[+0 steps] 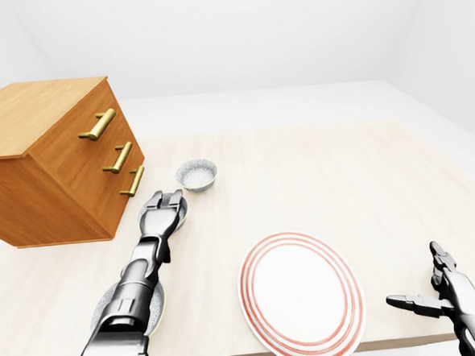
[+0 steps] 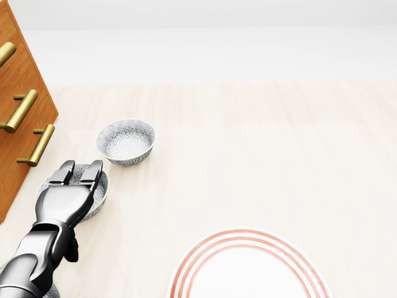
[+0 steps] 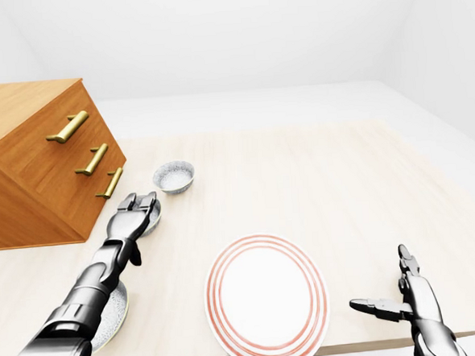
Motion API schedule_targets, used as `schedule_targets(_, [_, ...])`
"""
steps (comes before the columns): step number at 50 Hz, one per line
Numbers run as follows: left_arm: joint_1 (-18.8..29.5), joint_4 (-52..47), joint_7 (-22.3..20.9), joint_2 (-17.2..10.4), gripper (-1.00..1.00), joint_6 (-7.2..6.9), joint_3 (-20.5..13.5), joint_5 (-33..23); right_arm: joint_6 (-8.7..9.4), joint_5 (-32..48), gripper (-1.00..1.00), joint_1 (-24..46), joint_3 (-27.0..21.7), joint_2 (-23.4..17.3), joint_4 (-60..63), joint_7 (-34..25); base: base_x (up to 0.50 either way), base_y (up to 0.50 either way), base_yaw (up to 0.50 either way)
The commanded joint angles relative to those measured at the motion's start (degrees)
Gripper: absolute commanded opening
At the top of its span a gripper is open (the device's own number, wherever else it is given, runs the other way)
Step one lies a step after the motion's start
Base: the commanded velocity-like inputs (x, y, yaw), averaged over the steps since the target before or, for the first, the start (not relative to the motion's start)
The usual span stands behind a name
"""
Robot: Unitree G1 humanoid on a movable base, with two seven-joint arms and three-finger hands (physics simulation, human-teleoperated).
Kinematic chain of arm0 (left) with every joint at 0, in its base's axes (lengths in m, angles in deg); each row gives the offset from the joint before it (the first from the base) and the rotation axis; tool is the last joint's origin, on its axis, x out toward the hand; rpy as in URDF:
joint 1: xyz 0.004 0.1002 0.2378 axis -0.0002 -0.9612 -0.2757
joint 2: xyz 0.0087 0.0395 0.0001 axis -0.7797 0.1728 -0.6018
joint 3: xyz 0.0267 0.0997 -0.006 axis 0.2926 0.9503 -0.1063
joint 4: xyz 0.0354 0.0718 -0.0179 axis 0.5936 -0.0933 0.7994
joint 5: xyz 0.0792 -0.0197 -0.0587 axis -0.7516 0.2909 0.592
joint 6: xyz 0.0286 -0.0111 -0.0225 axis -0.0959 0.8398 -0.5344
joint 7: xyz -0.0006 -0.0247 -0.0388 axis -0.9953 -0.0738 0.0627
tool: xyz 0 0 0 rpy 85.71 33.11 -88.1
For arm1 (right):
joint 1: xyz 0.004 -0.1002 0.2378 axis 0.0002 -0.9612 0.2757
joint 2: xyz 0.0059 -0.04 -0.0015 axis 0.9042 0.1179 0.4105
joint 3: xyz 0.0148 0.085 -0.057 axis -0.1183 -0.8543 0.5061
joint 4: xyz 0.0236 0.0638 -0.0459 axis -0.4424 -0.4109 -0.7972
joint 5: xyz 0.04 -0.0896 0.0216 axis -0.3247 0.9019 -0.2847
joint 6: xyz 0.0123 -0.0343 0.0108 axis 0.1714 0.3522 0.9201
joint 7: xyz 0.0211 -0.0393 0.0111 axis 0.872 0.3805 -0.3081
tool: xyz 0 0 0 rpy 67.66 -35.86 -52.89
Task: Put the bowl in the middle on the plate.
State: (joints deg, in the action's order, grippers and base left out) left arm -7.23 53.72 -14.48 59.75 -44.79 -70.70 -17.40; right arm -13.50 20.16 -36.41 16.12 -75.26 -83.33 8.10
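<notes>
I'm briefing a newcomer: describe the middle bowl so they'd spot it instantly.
Start at the wooden drawer chest, left in the left-eye view. Three patterned bowls line its handle side; the middle bowl alone sits under the left hand.

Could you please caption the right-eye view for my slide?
Left robot hand over the middle bowl of three; the red-ringed plate lies bare.

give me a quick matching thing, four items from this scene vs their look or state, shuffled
1 plate
2 middle bowl
3 drawer chest
4 right hand

a partly covered by the left hand
b fingers spread, holding nothing
c white with red rings, empty
d wood with brass handles

Pairs: 1-c, 2-a, 3-d, 4-b
</notes>
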Motion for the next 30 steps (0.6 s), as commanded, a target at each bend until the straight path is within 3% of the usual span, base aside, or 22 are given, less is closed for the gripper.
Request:
schedule_targets(1, [-0.66, -1.20, -0.66, 0.24, 1.00, 0.00, 0.12, 0.28, 0.00, 1.26, 1.00, -0.77, 0.72, 0.70, -3.53, -0.59, 0.00, 0.00, 0.00])
schedule_targets(30, [-0.12, -0.19, -0.43, -0.03, 1.00, 0.00, 0.26, -0.33, 0.00, 1.21, 1.00, -1.08, 0.50, 1.02, -2.58, -1.04, 0.00, 0.00, 0.00])
